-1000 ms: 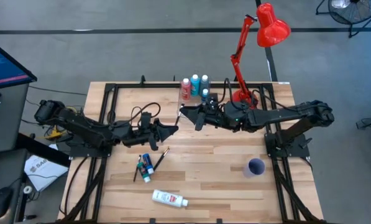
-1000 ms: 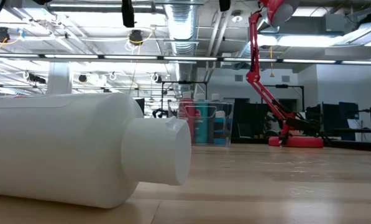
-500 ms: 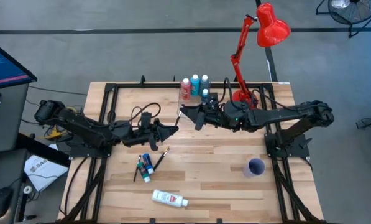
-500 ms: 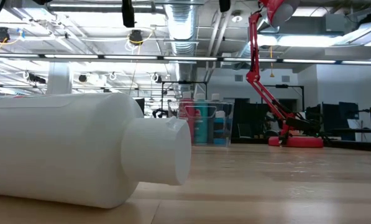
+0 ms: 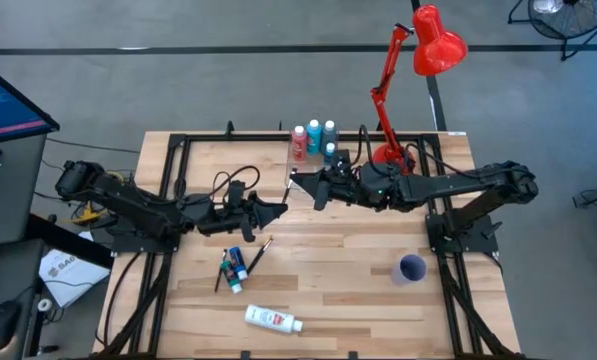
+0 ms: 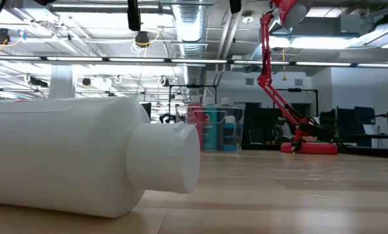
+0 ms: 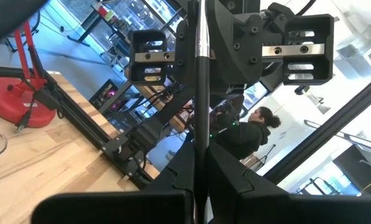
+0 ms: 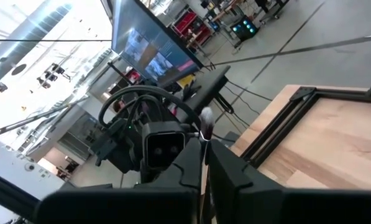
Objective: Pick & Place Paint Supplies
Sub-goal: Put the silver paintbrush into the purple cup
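Thin dark paintbrush (image 7: 198, 93), round shaft with a shiny metal ferrule, is held above mid-table between the two arms. Its pale bristle tuft shows in the right wrist view (image 8: 205, 117). Left gripper (image 5: 278, 208) has its fingers (image 7: 235, 180) pinched narrow on one end of the shaft. Right gripper (image 5: 298, 181) is closed tight on the other end, and the two grippers face each other nearly nose to nose.

On the table near the left gripper are small blue and green bottles (image 5: 236, 266) and loose dark brushes (image 5: 258, 250), lying flat. White tube (image 5: 271, 319), smooth plastic with a ribbed cap (image 6: 171, 159), lies on its side near the front edge.

Clear box (image 6: 216, 130) at the back edge holds upright bottles, pink-red (image 5: 299, 141) and light blue (image 5: 314, 132). Purple cup (image 5: 411, 268) stands on the right side of the pale wood table (image 5: 348, 290). Red desk lamp (image 5: 426, 45) stands at the back right.
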